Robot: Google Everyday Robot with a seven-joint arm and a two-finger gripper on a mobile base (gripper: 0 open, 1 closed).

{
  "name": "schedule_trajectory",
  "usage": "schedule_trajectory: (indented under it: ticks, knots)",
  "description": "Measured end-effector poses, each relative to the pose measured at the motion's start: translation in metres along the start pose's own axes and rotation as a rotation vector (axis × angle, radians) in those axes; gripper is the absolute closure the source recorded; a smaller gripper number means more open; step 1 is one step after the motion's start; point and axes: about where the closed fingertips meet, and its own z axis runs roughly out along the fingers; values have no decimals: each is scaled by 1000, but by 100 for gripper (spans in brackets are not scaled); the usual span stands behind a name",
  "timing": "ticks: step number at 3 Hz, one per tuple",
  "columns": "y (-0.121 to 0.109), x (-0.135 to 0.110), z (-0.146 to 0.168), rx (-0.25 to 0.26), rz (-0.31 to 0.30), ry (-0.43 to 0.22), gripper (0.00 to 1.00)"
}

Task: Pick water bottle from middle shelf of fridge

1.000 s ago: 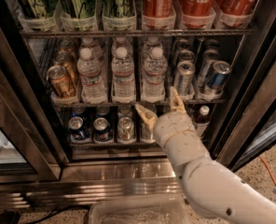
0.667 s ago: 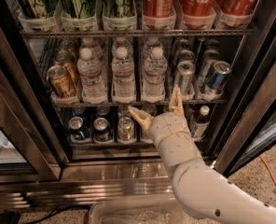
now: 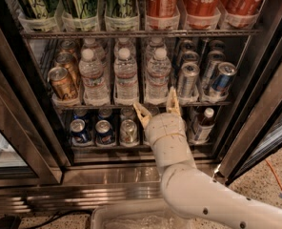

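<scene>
Here, in the camera view, the gripper (image 3: 157, 109) is hovering at the front edge of the middle shelf (image 3: 98, 106), its fingers (image 3: 173, 102) standing spread apart and grasping nothing. The water bottle (image 3: 157, 74) is standing just above them at the shelf front, with another bottle (image 3: 125, 75) on one side and silver cans (image 3: 187, 78) on the other, both just beside it. The arm (image 3: 172, 151) is crossing the lower shelf, passing near a dark bottle (image 3: 201, 125). The fridge (image 3: 255, 104) frame is lying well apart from the wrist on both sides.
</scene>
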Motion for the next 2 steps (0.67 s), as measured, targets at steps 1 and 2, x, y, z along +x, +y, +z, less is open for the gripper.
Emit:
schedule_trajectory:
  ticks: [1,2]
  knots:
    - [-2,-1,6,34,25,-15,31]
    - [-10,-3,14,76,44,-35,38]
